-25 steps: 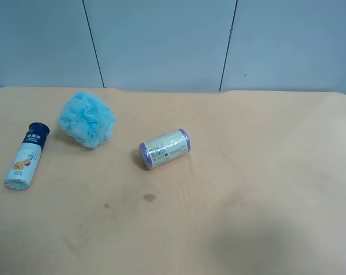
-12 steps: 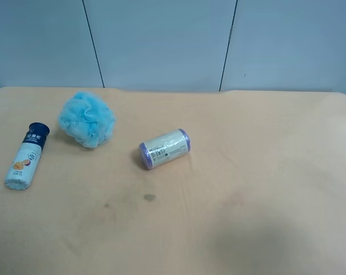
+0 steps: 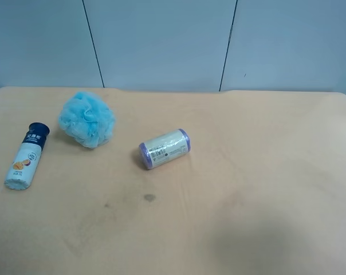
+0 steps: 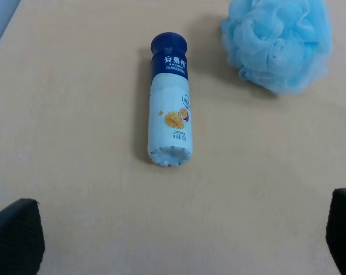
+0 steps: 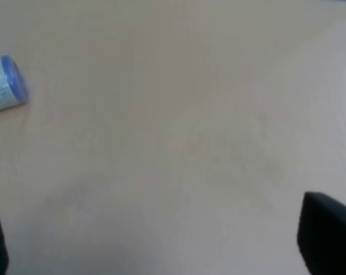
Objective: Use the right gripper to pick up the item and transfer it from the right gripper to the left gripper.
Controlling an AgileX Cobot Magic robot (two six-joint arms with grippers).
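Note:
The item, a slim bottle (image 3: 27,157) with a navy cap and a white label with a fruit picture, lies on its side at the exterior high view's left. It also shows in the left wrist view (image 4: 170,114), lying ahead of my left gripper (image 4: 179,240). That gripper is open and empty, and only its two black fingertips (image 4: 15,235) show at the frame's corners. My right gripper (image 5: 161,246) is open and empty over bare table, with its fingertips (image 5: 327,235) at the frame's corners. Neither arm shows in the exterior high view.
A fluffy light-blue bath sponge (image 3: 87,119) sits just beside the bottle's cap end and shows in the left wrist view (image 4: 276,43). A cream roll with purple ends (image 3: 164,148) lies mid-table; its end shows in the right wrist view (image 5: 4,83). The tan table (image 3: 264,172) ends at a grey wall.

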